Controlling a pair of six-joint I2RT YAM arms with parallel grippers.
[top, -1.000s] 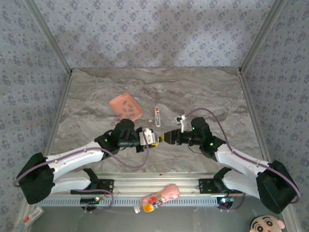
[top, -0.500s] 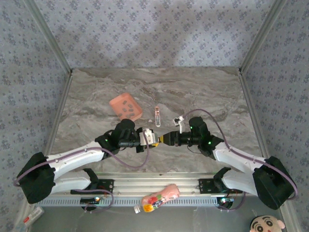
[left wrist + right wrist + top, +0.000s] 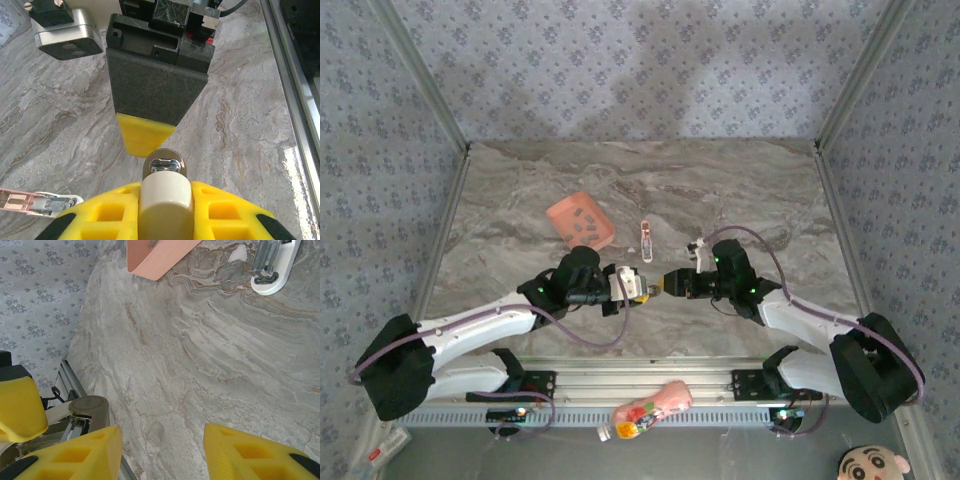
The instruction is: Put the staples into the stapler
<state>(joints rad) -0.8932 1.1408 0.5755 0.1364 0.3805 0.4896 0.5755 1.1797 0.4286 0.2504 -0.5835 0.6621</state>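
left gripper (image 3: 634, 285) is clamped on a cream piece (image 3: 165, 197) with a metal tip; cannot tell if it is part of the stapler. its long axis runs 9–3, tip toward the right gripper (image 3: 672, 283), which is open, empty and just at 3 o'clock. stapler (image 3: 645, 240) lies on the table (image 3: 770, 200) at 12, long axis 12–6. staples (image 3: 583, 222) sit in the tray (image 3: 563, 212) at 10.

- Table (image 3: 740, 190): grey marbled top; I am bolted at its near edge.
- Tray (image 3: 580, 222): salmon-pink, rectangular, lying left of centre.
- Pink-and-white stapler piece (image 3: 645, 240): slim, with silvery metal, flat, near the tray's right, apart from it.
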